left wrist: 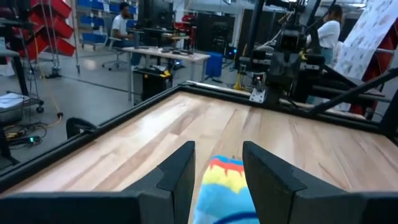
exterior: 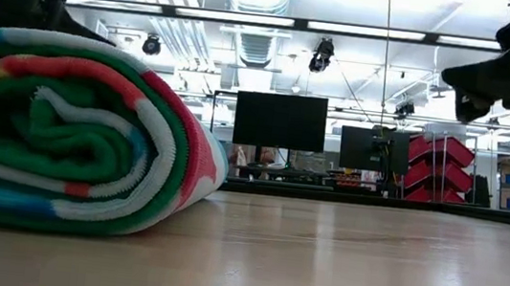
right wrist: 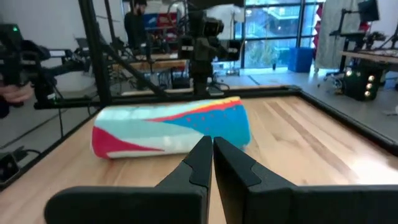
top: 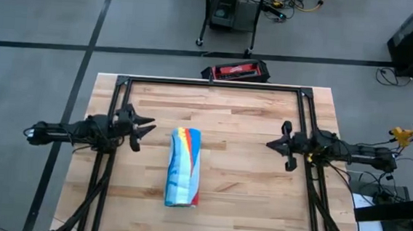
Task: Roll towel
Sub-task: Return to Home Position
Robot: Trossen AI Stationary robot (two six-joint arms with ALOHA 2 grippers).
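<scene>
The towel (top: 184, 167) lies rolled into a tube in the middle of the table, its length running from the near side to the far side. Its outside shows pale blue, red, yellow and white. The low view faces one end (exterior: 73, 132), a spiral of green layers resting on the wood. My left gripper (top: 150, 127) hovers open to the left of the roll's far end, pointing level at it, and the roll (left wrist: 225, 186) shows between its fingers farther off. My right gripper (top: 268, 144) hangs shut to the right of the roll (right wrist: 171, 127), also level and apart from it.
A black frame rail (top: 212, 84) runs along the table's far edge and down both sides under the arms. A red and black case (top: 236, 72) lies just beyond the far edge. Bare wood (top: 239, 176) stretches on both sides of the roll.
</scene>
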